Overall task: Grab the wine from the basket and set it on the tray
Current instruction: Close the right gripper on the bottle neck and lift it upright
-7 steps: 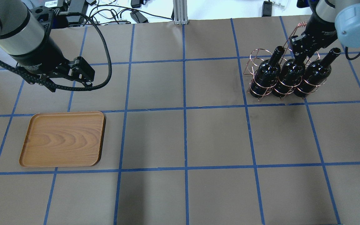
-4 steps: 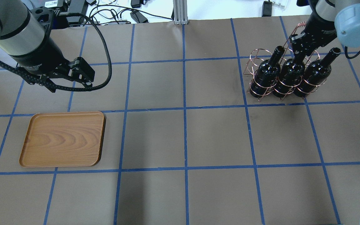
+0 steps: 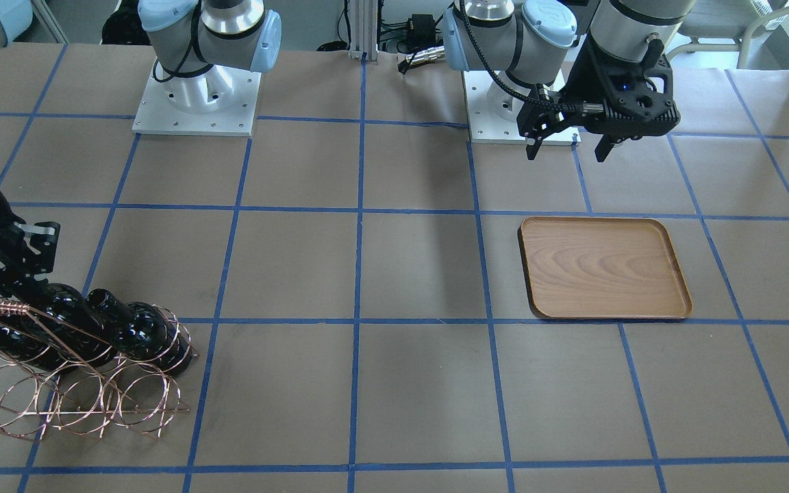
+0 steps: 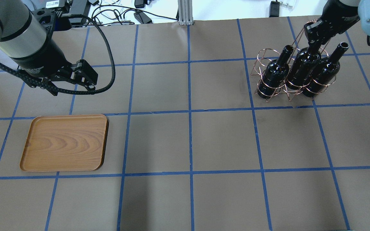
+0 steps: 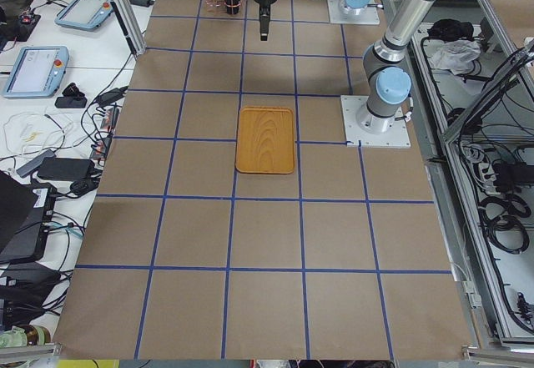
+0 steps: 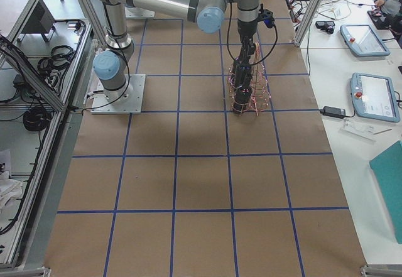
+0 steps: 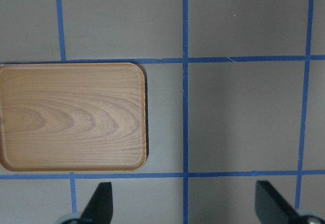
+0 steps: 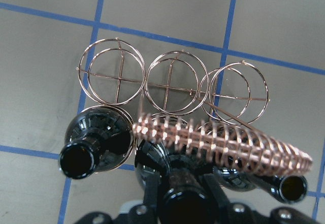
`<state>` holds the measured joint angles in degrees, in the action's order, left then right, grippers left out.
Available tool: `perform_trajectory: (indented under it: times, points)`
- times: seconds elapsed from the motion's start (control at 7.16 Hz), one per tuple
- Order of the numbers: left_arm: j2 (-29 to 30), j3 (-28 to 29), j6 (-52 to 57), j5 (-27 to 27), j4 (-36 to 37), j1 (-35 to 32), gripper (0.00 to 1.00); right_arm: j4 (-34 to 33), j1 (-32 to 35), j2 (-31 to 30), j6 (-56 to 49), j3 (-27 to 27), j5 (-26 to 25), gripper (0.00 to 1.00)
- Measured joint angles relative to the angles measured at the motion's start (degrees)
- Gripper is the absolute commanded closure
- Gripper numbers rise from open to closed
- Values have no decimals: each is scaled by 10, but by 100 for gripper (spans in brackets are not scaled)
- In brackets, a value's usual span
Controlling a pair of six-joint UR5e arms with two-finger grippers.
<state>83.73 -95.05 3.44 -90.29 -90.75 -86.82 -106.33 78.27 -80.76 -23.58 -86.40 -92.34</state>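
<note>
Three near-black wine bottles stand in the copper wire basket at the far right. My right gripper is shut on the neck of the middle wine bottle, which sits higher than its two neighbours. In the right wrist view the fingers clamp that bottle's mouth under the coiled handle. The wooden tray lies empty at the left. My left gripper hangs open and empty above the table just beyond the tray; the left wrist view shows its fingers wide apart.
Three empty rings of the basket lie on the far side of the bottles. Cables and devices lie beyond the table's far edge. Blue tape lines grid the brown table.
My right gripper has moved up and away with the middle bottle's neck. That bottle has risen in its ring, and the basket with the other two bottles has shifted slightly. The left arm is still.
</note>
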Motion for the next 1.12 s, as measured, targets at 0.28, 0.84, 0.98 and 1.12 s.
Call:
perform_trajectory:
  times: [0.28, 0.84, 0.98, 1.12]
  points:
    - [-3, 0, 0, 0, 0, 0, 0, 16, 15, -53, -9, 10, 2, 74]
    - [-6, 0, 1, 2, 5, 3, 0, 103, 87, -124, 55, 40, 2, 76]
    - [-6, 1, 1, 1, 5, 4, 0, 122, 120, -132, 112, 41, 2, 76]
    - [-6, 2, 0, 1, 5, 5, 0, 135, 160, -137, 180, 40, 1, 78]
